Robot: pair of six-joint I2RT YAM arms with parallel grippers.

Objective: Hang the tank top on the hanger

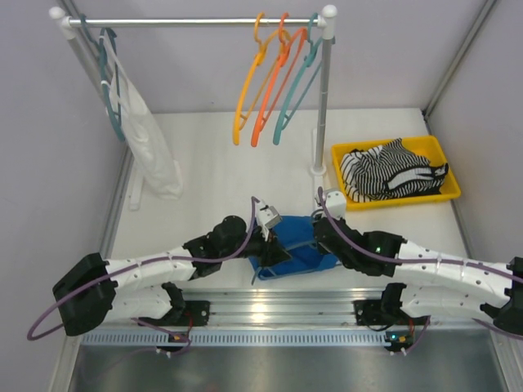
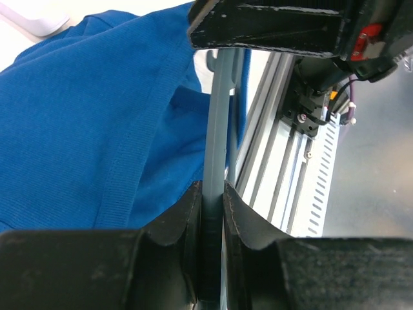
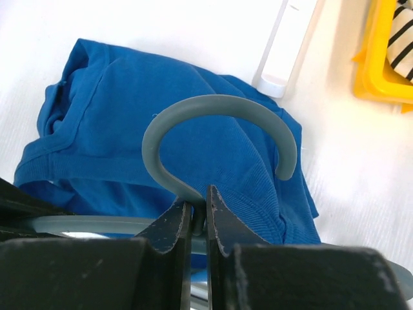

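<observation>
The royal-blue tank top (image 1: 301,245) lies crumpled on the white table at the near middle, between my two arms. It also fills the left wrist view as the tank top (image 2: 84,116) and the right wrist view as the tank top (image 3: 129,123). My left gripper (image 2: 211,190) is shut on a straight arm of the slate-teal hanger (image 2: 217,123), which runs up beside the fabric's edge. My right gripper (image 3: 199,194) is shut on the neck of the hanger (image 3: 213,103), just under its hook, which arches over the cloth. In the top view both grippers meet over the top: left gripper (image 1: 274,237), right gripper (image 1: 324,233).
A clothes rail (image 1: 192,22) spans the back, carrying orange hangers (image 1: 261,90), a teal-green hanger (image 1: 294,94) and a white garment (image 1: 151,139). A yellow tray (image 1: 421,144) at the right holds a striped garment (image 1: 392,167). The rack's post (image 1: 323,106) stands just behind the tank top.
</observation>
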